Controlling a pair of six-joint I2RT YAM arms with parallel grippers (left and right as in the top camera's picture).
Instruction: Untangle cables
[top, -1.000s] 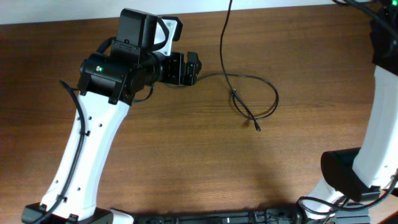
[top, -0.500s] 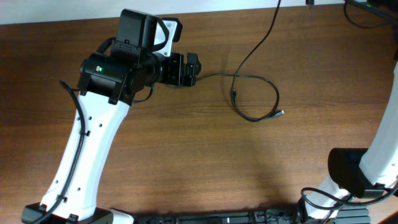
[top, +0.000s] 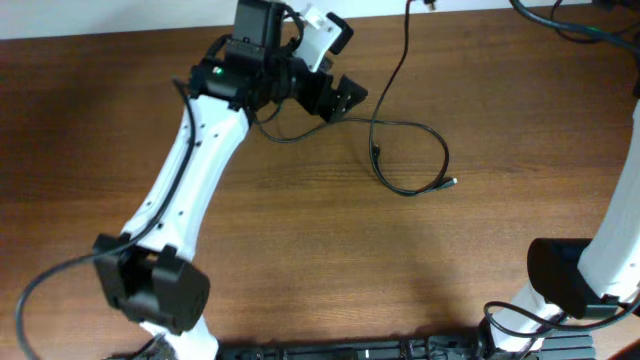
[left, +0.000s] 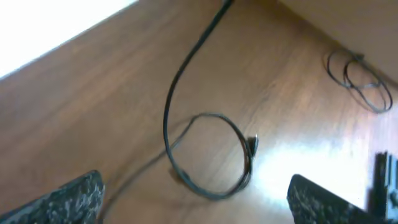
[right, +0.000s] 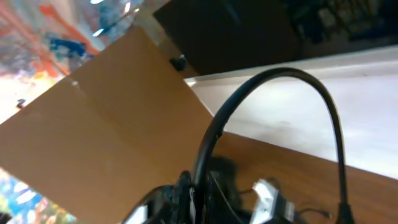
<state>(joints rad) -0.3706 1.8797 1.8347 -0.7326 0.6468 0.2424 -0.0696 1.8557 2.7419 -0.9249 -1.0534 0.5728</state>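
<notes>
My left gripper (top: 338, 97) hangs over the smooth brown wooden table (top: 300, 250). Its rough, speckled dark fingers (left: 71, 199) are spread wide with nothing between them. Just ahead of that gripper the cable (left: 166, 121), a thin glossy black cord, curls into one round loop flat on the wood, ending in a small metal plug (left: 252, 144). My right gripper (right: 193, 199) is pressed shut; whether it pinches anything I cannot tell.
</notes>
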